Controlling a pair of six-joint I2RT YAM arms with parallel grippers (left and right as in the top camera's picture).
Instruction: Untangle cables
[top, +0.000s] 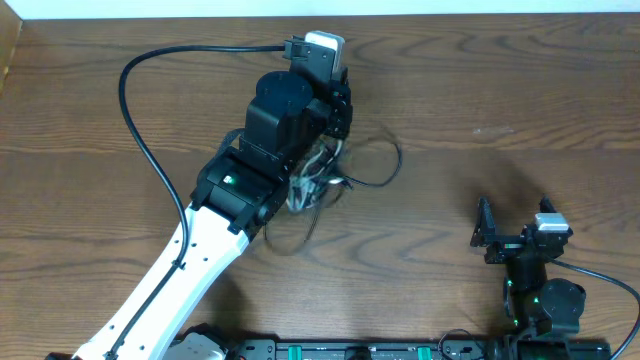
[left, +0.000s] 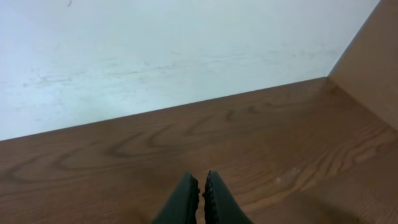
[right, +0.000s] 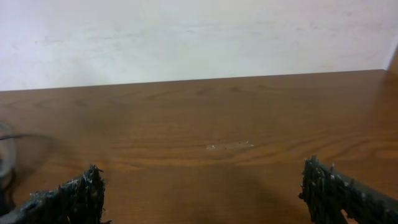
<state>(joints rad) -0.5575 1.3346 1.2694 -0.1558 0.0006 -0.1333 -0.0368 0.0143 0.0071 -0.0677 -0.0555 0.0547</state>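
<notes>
1. Wood-grain table fills the scene, with a pale wall behind its far edge.
2. The cables are in the air in a loose knot left of centre, partly hidden under the left arm's wrist. One thin black loop bulges out to the right, and a second sags towards the near edge.
3. The left gripper has its fingers pressed together. Its wrist view shows no cord between them, only bare wood and the wall. It therefore appears to point past the knot, towards the far edge, with the knot behind and below it.
4. The right gripper rests near the front of the table with its jaws spread wide and nothing in them. It is well apart from the knot, which is to its left and further from the front.
5. Judgement: the left arm is much the nearer. The knot's long axis runs roughly from far to near. The bare wood between the right-hand loop and the right gripper offers the most room for drawing a cord out. The far edge is close to the left claw, so little room lies that way.
</notes>
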